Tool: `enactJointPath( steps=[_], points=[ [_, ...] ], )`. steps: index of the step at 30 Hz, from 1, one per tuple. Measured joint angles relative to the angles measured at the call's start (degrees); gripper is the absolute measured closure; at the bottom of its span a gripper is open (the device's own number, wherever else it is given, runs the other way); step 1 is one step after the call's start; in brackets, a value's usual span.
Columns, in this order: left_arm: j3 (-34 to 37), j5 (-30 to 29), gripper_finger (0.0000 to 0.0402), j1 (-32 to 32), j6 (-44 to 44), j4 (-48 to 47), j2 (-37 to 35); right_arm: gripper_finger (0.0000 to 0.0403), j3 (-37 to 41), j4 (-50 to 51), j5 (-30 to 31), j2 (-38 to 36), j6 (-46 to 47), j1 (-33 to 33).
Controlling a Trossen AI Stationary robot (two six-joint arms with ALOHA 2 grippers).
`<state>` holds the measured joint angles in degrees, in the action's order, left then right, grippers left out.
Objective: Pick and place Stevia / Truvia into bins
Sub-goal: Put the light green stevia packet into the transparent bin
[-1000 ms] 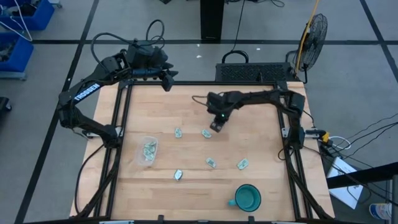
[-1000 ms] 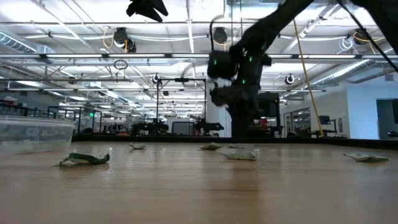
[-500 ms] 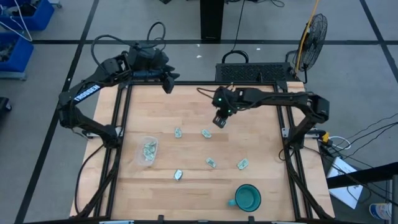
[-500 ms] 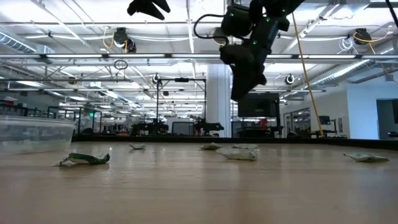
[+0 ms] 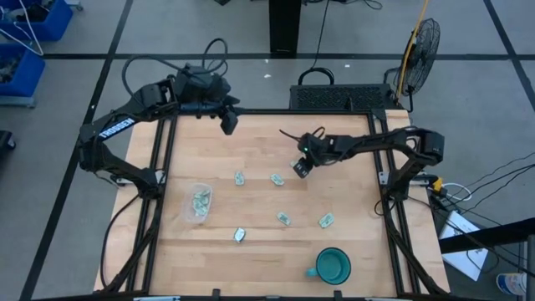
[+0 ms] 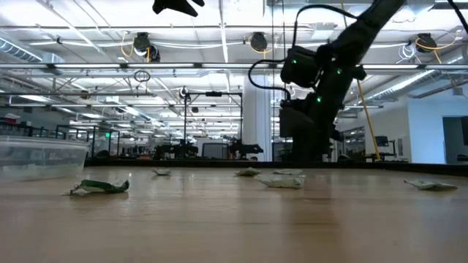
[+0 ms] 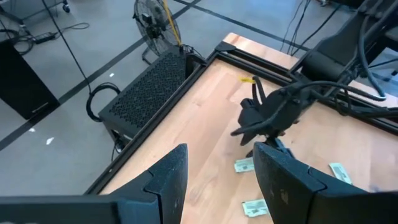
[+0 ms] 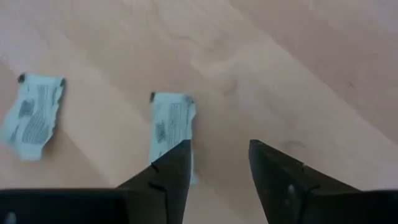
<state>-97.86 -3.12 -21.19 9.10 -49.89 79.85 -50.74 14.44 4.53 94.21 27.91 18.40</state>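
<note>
Several pale green and white sachets lie flat on the wooden table: three at mid-table (image 5: 239, 177) (image 5: 277, 179) and three nearer the front (image 5: 283, 218) (image 5: 325, 221) (image 5: 239, 235). The clear tub (image 5: 197, 203) stands at the left with sachets inside. My right gripper (image 5: 299, 167) (image 8: 217, 155) is open, low over the table and pointing steeply down. One sachet (image 8: 171, 124) lies just beside one of its fingers and another (image 8: 34, 115) farther off. My left gripper (image 5: 227, 124) (image 7: 217, 168) hangs open, high over the far left of the table.
A green cup (image 5: 333, 265) stands near the front edge, right of centre. Black frame rails (image 5: 159, 167) run along the table's sides. A black perforated box (image 5: 343, 96) sits behind the far edge. Bare wood lies between the sachets and the far edge.
My right gripper has risen, then come down again a little farther toward the table's right edge, and it has turned at the wrist. Its arm's elbow has swung out toward the right. My left gripper has drifted slightly toward the table's middle. The sachet by my right gripper has shifted a little to the right; the others have stayed where they were.
</note>
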Motion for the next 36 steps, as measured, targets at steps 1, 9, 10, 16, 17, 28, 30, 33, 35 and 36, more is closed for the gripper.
enactJointPath(
  steps=[1,9,10,16,17,28,30,33,35,36],
  points=[
    [0.00,0.01,0.0213,0.13,0.00,0.01,0.00,0.0251,1.06,-1.80,-0.01,0.00,0.87,0.14],
    [0.00,-0.01,0.0213,0.33,0.09,0.02,0.00,0.0251,6.23,-11.40,-3.70,-0.07,5.31,-0.49],
    [0.00,0.00,0.0213,0.33,0.09,0.02,0.00,0.0251,6.44,-11.58,-3.07,-0.07,5.27,-0.68],
    [0.00,0.01,0.0213,0.33,0.09,0.02,0.00,0.0276,7.65,-11.87,-2.72,-0.17,4.65,-0.86],
    [0.00,0.00,0.0213,0.33,0.09,0.02,0.00,0.0288,7.82,-11.86,-2.55,-0.17,4.13,-0.86],
    [0.03,-1.45,0.0213,0.31,-0.95,-2.44,0.00,0.0398,8.16,-21.76,-9.26,0.04,4.47,-2.17],
    [1.29,-0.50,0.0213,0.29,-0.15,-3.64,0.17,0.0401,8.16,-23.85,-9.22,0.04,4.54,-2.75],
    [5.83,4.94,0.0213,0.30,1.80,-3.36,0.54,0.0402,8.16,-27.59,-9.37,0.04,4.54,-3.84],
    [10.29,7.56,0.0213,0.37,2.26,-1.58,0.61,0.0402,8.06,-28.58,-9.38,0.00,4.54,-4.14],
    [12.95,8.24,0.0213,0.49,2.63,0.15,0.67,0.0402,8.07,-28.18,-9.32,0.00,4.54,-4.25]
  ],
)
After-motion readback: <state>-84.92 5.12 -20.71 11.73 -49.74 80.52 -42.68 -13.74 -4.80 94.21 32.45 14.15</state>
